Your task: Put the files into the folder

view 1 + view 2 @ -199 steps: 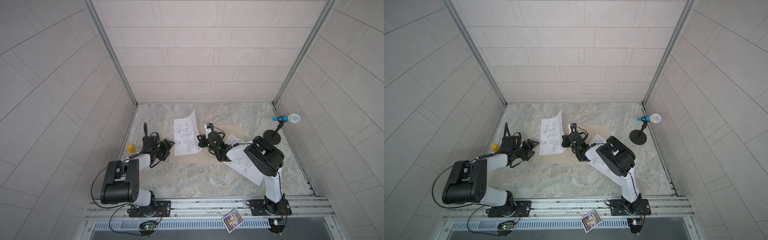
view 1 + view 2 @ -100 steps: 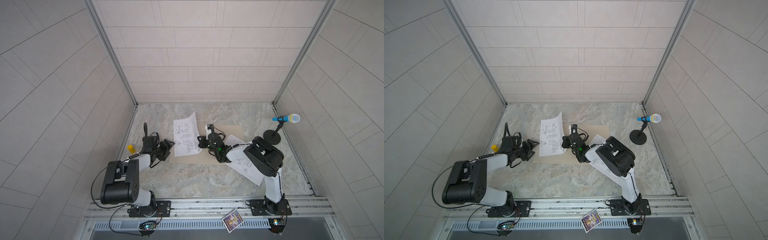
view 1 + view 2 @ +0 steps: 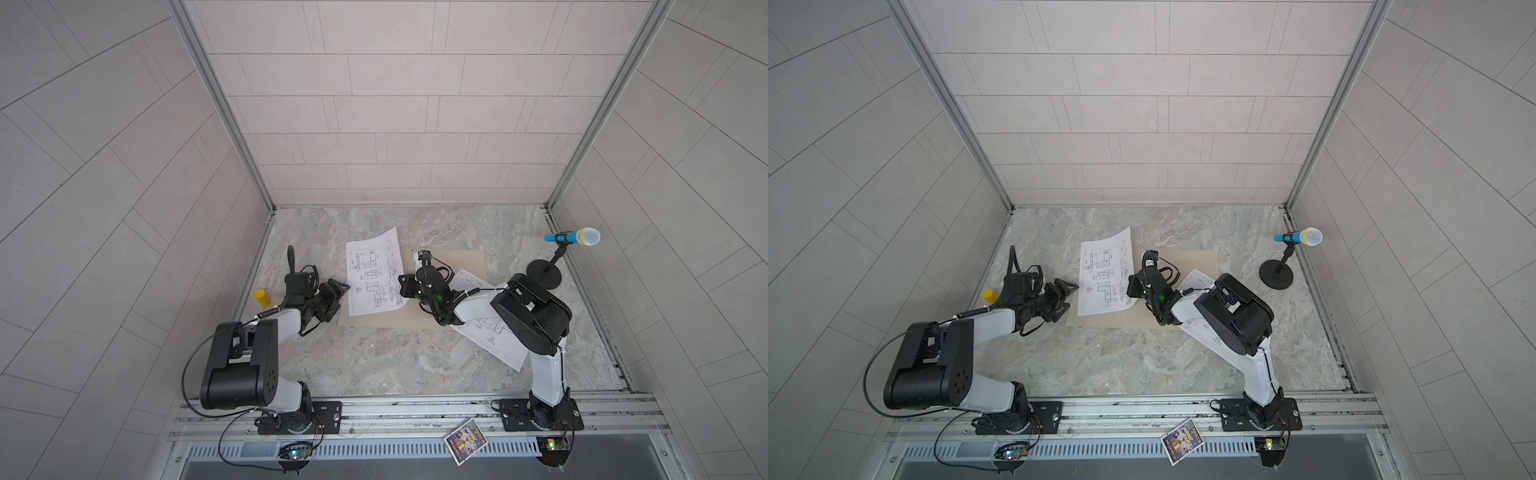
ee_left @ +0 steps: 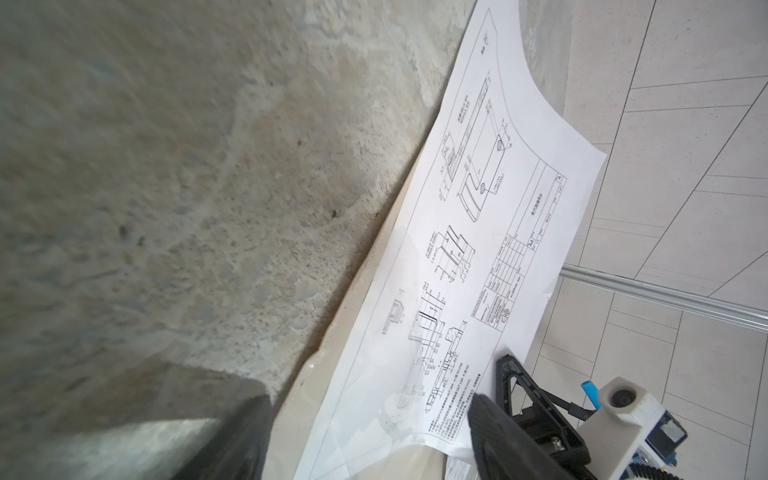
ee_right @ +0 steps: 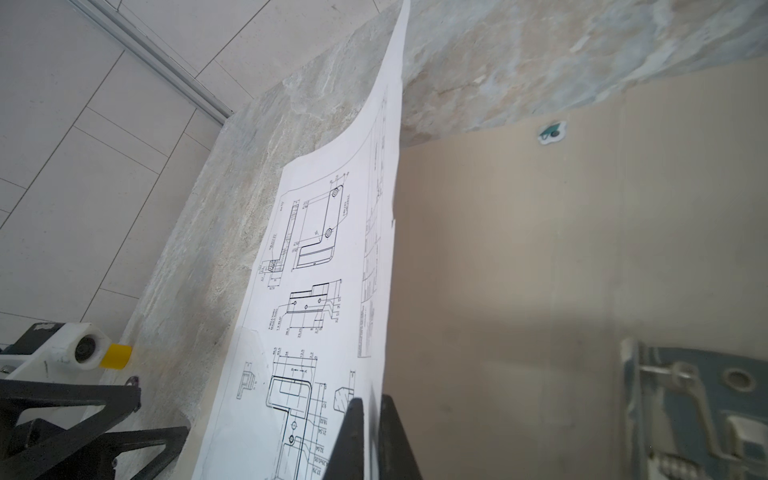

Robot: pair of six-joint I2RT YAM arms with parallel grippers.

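Marble tabletop (image 3: pixel 395 361) bears the open folder (image 3: pixel 465 262), one printed sheet (image 3: pixel 374 274) over its left half, edge pinched in the nearly closed right gripper (image 5: pixel 371 405), while the empty left gripper (image 3: pixel 337 300) gapes beside the folder's left edge.

I see my right gripper (image 5: pixel 372 400) start to slacken its pinch on the right edge of the sheet (image 5: pixel 316 270), toward the near corner; a thin slit now shows between its fingers (image 5: pixel 353 436).
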